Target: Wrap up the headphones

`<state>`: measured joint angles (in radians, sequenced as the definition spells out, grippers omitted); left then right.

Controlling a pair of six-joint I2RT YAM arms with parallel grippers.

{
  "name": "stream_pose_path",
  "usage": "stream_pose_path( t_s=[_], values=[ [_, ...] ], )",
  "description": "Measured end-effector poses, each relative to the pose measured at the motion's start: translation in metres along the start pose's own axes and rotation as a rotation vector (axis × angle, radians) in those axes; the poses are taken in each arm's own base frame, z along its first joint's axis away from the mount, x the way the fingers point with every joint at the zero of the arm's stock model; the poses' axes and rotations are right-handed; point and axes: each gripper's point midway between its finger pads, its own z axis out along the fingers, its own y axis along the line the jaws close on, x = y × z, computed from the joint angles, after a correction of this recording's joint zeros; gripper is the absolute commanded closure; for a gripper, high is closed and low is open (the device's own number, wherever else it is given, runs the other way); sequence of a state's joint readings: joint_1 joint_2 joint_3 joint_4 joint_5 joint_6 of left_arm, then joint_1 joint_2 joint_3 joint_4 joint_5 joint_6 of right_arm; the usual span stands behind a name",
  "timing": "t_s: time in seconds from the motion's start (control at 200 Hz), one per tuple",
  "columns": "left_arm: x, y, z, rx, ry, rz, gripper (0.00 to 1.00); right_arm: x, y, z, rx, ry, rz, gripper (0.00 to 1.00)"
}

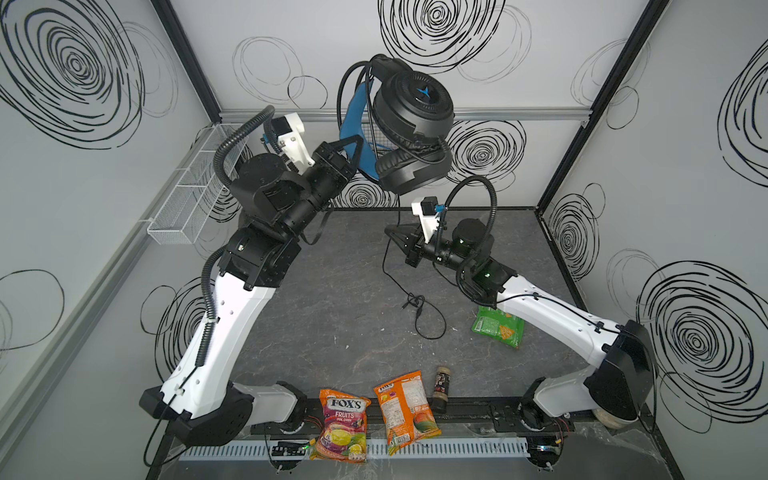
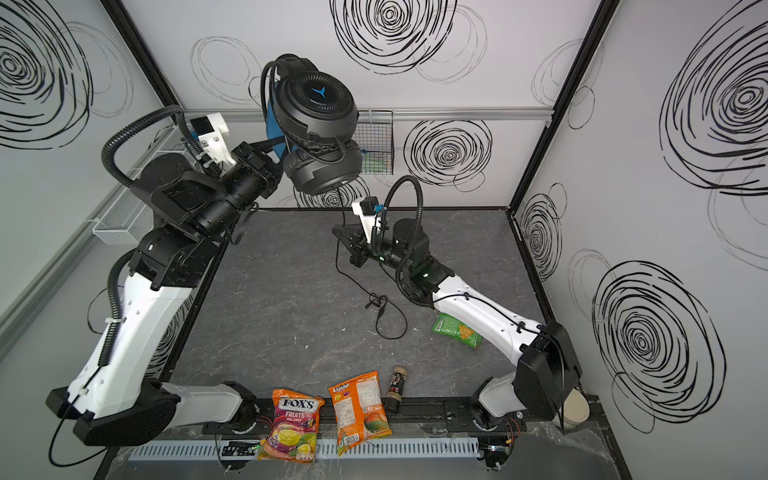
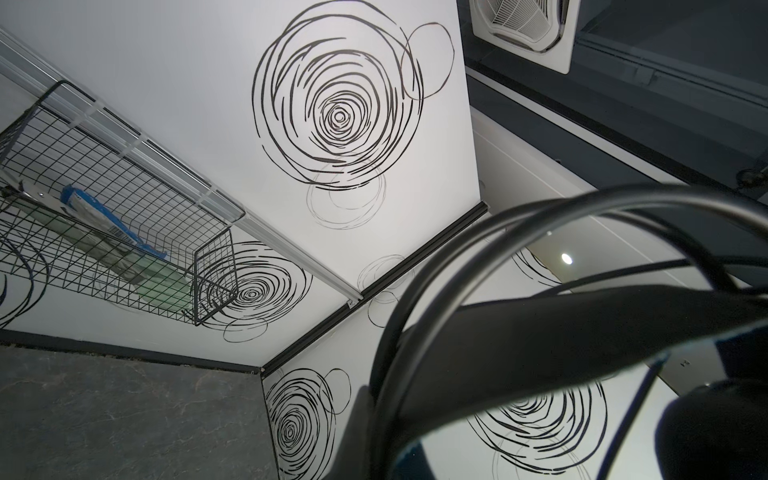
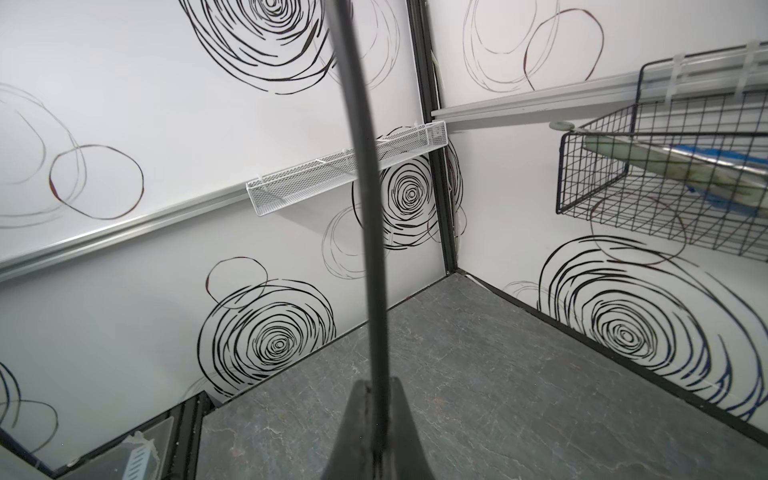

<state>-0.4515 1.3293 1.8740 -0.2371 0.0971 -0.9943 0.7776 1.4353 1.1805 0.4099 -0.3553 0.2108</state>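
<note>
Black headphones point(image 1: 411, 99) in left pincer point(image 1: 357, 154), cable point(image 1: 383, 262) in right pincer point(image 1: 390, 232)

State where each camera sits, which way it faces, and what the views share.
Top views: high over the front edge, looking down at the table; both arms show, left gripper holding the headphones aloft, right gripper shut on the cable.
Left wrist: raised, faces up toward the back right corner past the headphones; its gripper is not clearly distinguishable.
Right wrist: low, faces the back left corner; its gripper pinches the cable.
Shared: both wrist views show the basket and table.
</note>
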Motion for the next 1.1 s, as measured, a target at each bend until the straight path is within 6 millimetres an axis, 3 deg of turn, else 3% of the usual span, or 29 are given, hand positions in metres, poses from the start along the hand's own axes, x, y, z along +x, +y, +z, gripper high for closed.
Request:
stream_pose_path(
  t_s=[0.21,0.525,0.79,0.956,1.101],
  values=[
    [-0.014,0.013,-0.003,-0.063,-0.049,0.008,1.00,0.017,0.019,0.003,-0.018,0.058,-0.031,1.00],
    [-0.051,0.071,-0.022,-0.405,-0.198,0.146,1.00,0.037,0.068,-0.008,-0.076,0.161,-0.128,1.00],
    [-0.061,0.127,-0.037,-0.737,-0.252,0.402,1.00,0.060,0.094,-0.014,-0.077,0.265,-0.244,1.00],
    [-0.047,0.158,-0.039,-0.893,-0.211,0.579,1.00,0.050,0.100,-0.011,-0.056,0.288,-0.328,1.00],
    [-0.035,0.190,-0.044,-1.020,-0.160,0.728,1.00,0.025,0.107,-0.012,-0.034,0.271,-0.409,1.00]
  ],
)
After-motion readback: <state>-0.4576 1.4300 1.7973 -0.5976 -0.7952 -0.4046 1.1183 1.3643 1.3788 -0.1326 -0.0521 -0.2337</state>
